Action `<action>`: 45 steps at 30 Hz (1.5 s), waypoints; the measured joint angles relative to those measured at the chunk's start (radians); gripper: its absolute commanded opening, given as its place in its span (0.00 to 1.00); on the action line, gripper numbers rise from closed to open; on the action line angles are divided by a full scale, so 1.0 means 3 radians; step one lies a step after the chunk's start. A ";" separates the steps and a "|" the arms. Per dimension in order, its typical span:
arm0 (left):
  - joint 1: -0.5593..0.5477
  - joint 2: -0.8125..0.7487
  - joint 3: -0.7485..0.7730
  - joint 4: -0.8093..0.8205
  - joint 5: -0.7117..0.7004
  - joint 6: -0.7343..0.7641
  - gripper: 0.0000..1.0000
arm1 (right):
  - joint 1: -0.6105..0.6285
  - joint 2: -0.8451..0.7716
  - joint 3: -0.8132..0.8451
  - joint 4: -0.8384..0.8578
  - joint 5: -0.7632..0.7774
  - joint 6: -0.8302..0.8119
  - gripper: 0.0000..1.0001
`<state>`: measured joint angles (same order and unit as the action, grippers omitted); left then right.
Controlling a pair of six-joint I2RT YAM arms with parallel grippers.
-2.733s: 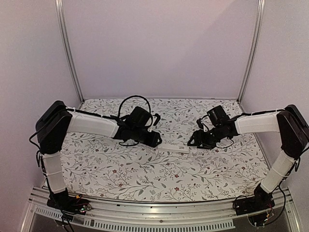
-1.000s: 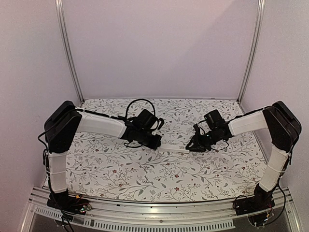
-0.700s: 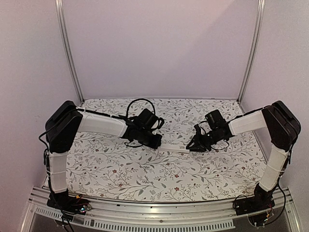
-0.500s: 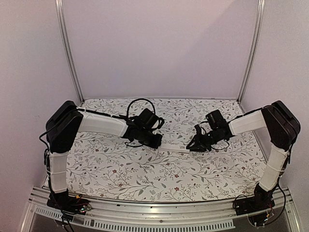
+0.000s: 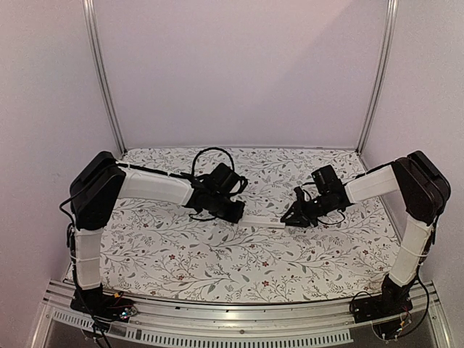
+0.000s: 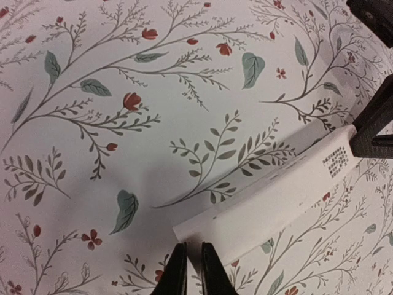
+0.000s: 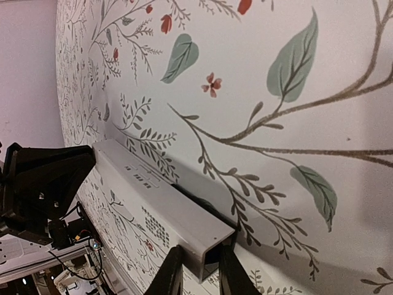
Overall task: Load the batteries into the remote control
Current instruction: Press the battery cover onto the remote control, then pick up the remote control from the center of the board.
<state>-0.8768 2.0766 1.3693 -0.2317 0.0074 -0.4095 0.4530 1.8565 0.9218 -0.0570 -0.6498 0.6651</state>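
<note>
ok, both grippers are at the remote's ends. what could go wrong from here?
1. The right gripper pinches only the remote control's end tip; it could twist out.
2. The left gripper is nearly shut at the other end's corner; it may shove, not grasp.
3. No batteries visible in any view.

Soft, even, fairly bright light with a faint violet cast fills the top view. In the left wrist view a broad, pale grey shadow lies on the tabletop (image 6: 153, 80) beside the remote control (image 6: 276, 196). The right wrist view shows a dark shadow along it, and the nearest printed leaves (image 7: 295, 58) look slightly soft.
</note>
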 measured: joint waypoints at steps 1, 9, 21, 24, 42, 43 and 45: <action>0.0000 -0.0003 -0.0006 0.0011 0.0006 0.0000 0.13 | -0.0006 0.0000 -0.0008 0.0018 -0.0005 0.0001 0.24; -0.0081 -0.0100 -0.0142 0.0131 0.0179 0.0075 0.49 | -0.0100 0.0000 -0.0067 0.0174 -0.0003 -0.0095 0.49; -0.0150 -0.0223 0.0206 -0.0223 0.0478 0.0918 0.66 | -0.0451 -0.0318 -0.0130 0.0127 -0.0123 -0.0365 0.76; -0.0151 -0.0067 0.0492 -0.0378 0.0636 0.1249 0.63 | -0.0512 -0.0498 -0.0160 0.0093 -0.0134 -0.0455 0.76; -0.0172 0.0810 0.1567 -0.1157 0.0456 0.2352 0.49 | -0.0618 -0.0958 -0.0346 0.0038 -0.0139 -0.0732 0.77; -0.0172 0.0815 0.1570 -0.1160 0.0443 0.2366 0.49 | -0.0621 -0.0961 -0.0348 0.0038 -0.0139 -0.0736 0.77; -0.0172 0.0823 0.1573 -0.1169 0.0409 0.2384 0.49 | -0.0621 -0.0971 -0.0351 0.0039 -0.0141 -0.0739 0.77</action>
<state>-0.9283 2.3234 1.8412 -0.5823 0.1303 0.3058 0.2668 1.5650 0.8165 -0.0452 -0.6922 0.4435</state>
